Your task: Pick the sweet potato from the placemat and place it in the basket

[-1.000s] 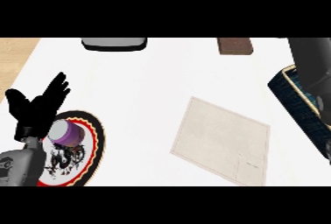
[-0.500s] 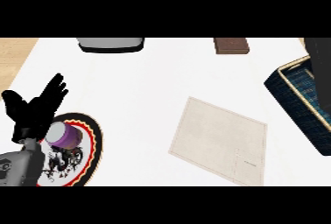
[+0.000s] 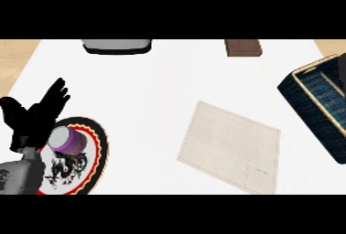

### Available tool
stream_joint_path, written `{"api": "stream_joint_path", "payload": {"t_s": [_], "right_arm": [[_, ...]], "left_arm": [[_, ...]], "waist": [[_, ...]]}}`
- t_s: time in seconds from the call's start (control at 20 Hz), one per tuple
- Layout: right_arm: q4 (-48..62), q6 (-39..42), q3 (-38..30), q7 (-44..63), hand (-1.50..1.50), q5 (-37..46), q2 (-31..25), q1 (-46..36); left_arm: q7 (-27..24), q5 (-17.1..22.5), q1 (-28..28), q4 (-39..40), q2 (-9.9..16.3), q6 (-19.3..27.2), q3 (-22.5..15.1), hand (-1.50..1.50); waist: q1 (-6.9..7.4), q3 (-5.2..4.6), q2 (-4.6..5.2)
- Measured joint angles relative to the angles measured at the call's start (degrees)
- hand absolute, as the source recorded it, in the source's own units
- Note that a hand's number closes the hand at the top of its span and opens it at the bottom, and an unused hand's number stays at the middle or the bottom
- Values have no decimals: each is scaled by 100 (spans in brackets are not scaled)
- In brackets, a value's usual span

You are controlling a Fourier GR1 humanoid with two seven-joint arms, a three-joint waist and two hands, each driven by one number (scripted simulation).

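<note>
I am seeing the placemat [image 3: 229, 146] lying mid-counter, the basket [image 3: 317, 107] sitting at the right edge, a plate [image 3: 91, 155] at far left carrying what may be a cup [image 3: 65, 139].

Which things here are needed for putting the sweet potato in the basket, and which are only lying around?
For the job:
- placemat, nothing visible on it
- basket, at the right edge
- sweet potato: not visible

Just lying about:
- plate with a purple cup
- brown block
- grey object

The left hand rests open.
</note>
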Motion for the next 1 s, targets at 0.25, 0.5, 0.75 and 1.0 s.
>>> {"api": "stream_joint_path", "payload": {"t_s": [0.25, 0.5, 0.75, 1.0], "right_arm": [[-130, -218, -245, -104, -150, -115, 8, 394], [-228, -429, -316, -445, -150, -562, -90, 557], [-673, -734, -525, -432, -150, -632, -172, 633], [-1636, -1065, -971, -276, -150, -738, -150, 981]], "left_arm": [[-16, -28, -24, 48, -15, -33, -26, 0], [-54, -36, -134, 170, 10, -46, 26, 0], [-48, 12, -103, 176, 63, -86, 106, 0], [-27, -31, -58, 126, 27, 3, 109, 0]], "waist": [[15, 0, 4], [27, 1, 8], [11, 0, 0], [-105, 0, -42]]}}
